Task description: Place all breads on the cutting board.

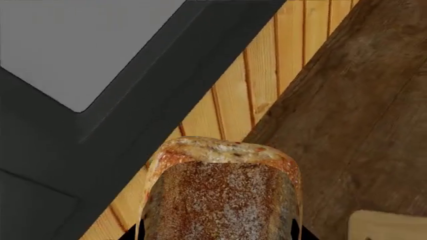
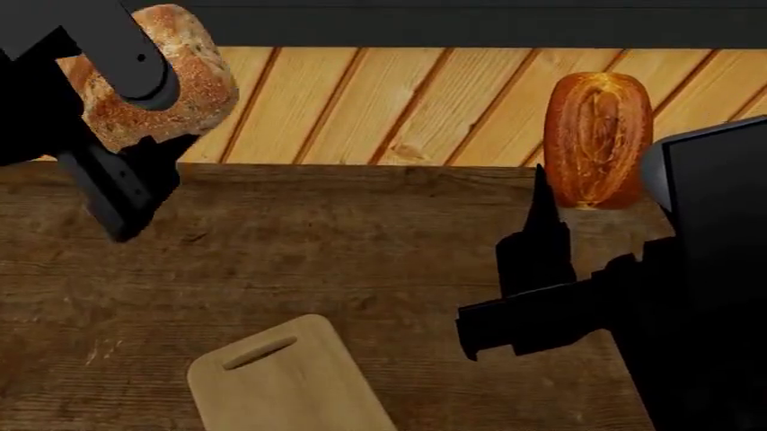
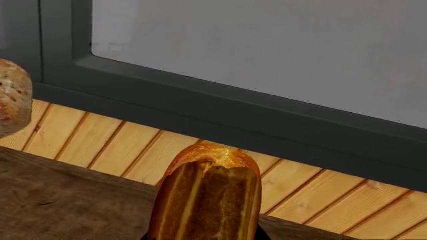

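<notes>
Head view shows both breads held aloft, neither on the pale cream rectangular cutting board with the slot handle hole [image 2: 287, 382], which lies on the dark wooden table [image 2: 336, 260] at the near edge, between the two arms. The left gripper [image 2: 126, 135] clamps the round floury speckled roll [image 2: 150, 76], up and to the left of the board. The right gripper [image 2: 563, 202] is closed on the oval orange-brown split-top loaf [image 2: 597, 139], up and to the right, its long axis running away from the robot (roughly matching the board's). Judging by the gaps, the left arm seems slightly nearer.
</notes>
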Robot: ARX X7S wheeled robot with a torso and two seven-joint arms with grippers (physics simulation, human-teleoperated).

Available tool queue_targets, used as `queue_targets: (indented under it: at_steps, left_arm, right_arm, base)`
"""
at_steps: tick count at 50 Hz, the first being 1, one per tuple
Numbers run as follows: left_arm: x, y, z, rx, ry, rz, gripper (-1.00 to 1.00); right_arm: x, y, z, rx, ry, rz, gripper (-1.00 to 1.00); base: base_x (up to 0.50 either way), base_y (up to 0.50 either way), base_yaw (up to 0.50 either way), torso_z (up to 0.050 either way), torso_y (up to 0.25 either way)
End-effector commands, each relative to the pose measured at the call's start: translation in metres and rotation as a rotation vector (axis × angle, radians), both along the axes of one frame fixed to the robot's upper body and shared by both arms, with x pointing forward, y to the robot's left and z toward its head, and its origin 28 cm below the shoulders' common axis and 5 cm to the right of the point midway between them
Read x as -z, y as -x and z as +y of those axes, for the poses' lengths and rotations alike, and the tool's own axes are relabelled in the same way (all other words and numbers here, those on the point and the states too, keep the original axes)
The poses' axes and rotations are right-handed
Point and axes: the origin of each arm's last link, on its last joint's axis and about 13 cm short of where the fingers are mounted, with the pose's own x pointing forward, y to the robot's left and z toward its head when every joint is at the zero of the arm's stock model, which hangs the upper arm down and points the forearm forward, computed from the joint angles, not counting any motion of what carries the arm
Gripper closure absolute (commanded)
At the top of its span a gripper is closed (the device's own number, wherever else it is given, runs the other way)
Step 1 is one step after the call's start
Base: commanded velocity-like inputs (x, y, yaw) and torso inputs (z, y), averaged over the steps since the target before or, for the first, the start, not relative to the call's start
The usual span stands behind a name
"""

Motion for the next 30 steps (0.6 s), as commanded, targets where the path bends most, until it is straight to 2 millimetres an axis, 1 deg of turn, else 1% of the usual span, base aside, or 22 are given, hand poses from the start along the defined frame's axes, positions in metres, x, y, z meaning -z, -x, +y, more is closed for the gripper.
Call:
queue_targets:
  at_steps: [1, 7, 9, 11, 12, 13, 14, 18, 23, 30]
  left_arm:
    - [0.017, -0.02, -0.018, 0.05, -0.175, 0.132, 1.0]
    - [0.028, -0.026, -0.025, 0.069, -0.174, 0.184, 1.0]
    - [0.035, -0.027, -0.027, 0.08, -0.198, 0.211, 1.0]
    - [0.041, -0.029, -0.029, 0.076, -0.194, 0.254, 1.0]
    - [0.044, -0.032, -0.03, 0.067, -0.149, 0.326, 1.0]
    - [0.047, -0.032, -0.03, 0.07, -0.184, 0.312, 1.0]
    - [0.052, -0.033, -0.032, 0.08, -0.16, 0.36, 1.0]
    - [0.062, -0.035, -0.036, 0.094, -0.189, 0.433, 1.0]
    - [0.066, -0.033, -0.043, 0.126, -0.214, 0.487, 1.0]
    - [0.074, -0.031, -0.046, 0.172, -0.247, 0.562, 1.0]
  right_arm:
    - [-0.007, -0.001, -0.002, -0.003, 0.01, -0.064, 1.0]
    - [-0.006, -0.001, -0.002, 0.004, -0.004, -0.063, 1.0]
    - [-0.005, -0.002, -0.003, 0.005, -0.007, -0.059, 1.0]
    - [-0.005, -0.002, -0.002, 0.003, -0.006, -0.059, 1.0]
    - [-0.005, -0.002, -0.002, 0.004, -0.008, -0.059, 1.0]
    - [-0.005, -0.002, -0.002, 0.004, -0.009, -0.058, 1.0]
    - [-0.004, -0.002, -0.002, 0.004, -0.009, -0.057, 1.0]
    - [-0.004, -0.002, -0.003, 0.004, -0.009, -0.056, 1.0]
    - [-0.004, -0.003, -0.003, 0.006, -0.009, -0.054, 1.0]
    - [-0.004, -0.003, -0.002, 0.005, -0.014, -0.056, 1.0]
  base:
    - [0.0, 0.0, 0.0, 0.0, 0.0]
    - [0.0, 0.0, 0.0, 0.0, 0.002]
    - [0.0, 0.0, 0.0, 0.0, 0.0]
    - [0.0, 0.0, 0.0, 0.0, 0.0]
    - [0.0, 0.0, 0.0, 0.0, 0.0]
    - [0.0, 0.0, 0.0, 0.0, 0.0]
    - [0.0, 0.0, 0.0, 0.0, 0.0]
    - [0.0, 0.0, 0.0, 0.003, 0.003]
    - [0.0, 0.0, 0.0, 0.0, 0.0]
    - [0.0, 0.0, 0.0, 0.0, 0.001]
